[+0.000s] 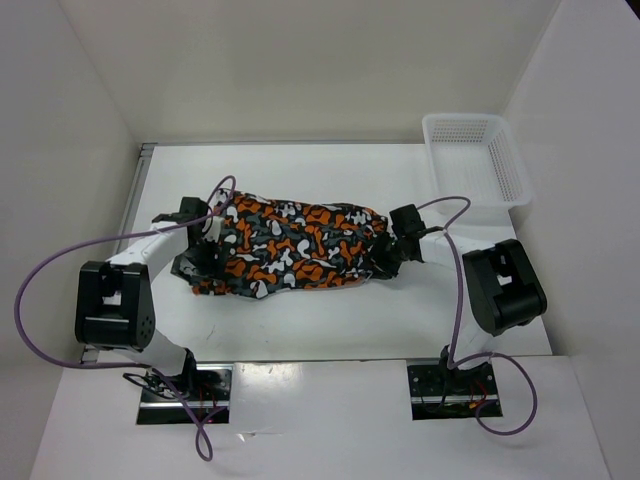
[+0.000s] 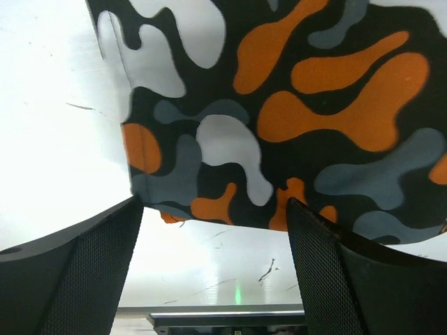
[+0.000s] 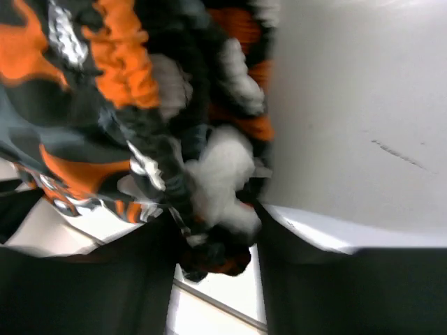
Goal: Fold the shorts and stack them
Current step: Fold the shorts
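The shorts (image 1: 290, 245), printed in orange, black, grey and white blotches, lie spread across the middle of the table. My left gripper (image 1: 203, 262) sits at their left end. In the left wrist view it (image 2: 215, 204) stands open, the shorts' hem (image 2: 265, 139) lying just past the fingertips and nothing between them. My right gripper (image 1: 385, 255) is at the shorts' right end. In the blurred right wrist view it (image 3: 215, 218) has a bunched wad of the shorts (image 3: 209, 181) squeezed between its fingers.
A white mesh basket (image 1: 475, 160) stands at the back right of the table, beyond the right arm. The white table (image 1: 330, 325) is walled in at the left, back and right. Purple cables loop from both arms.
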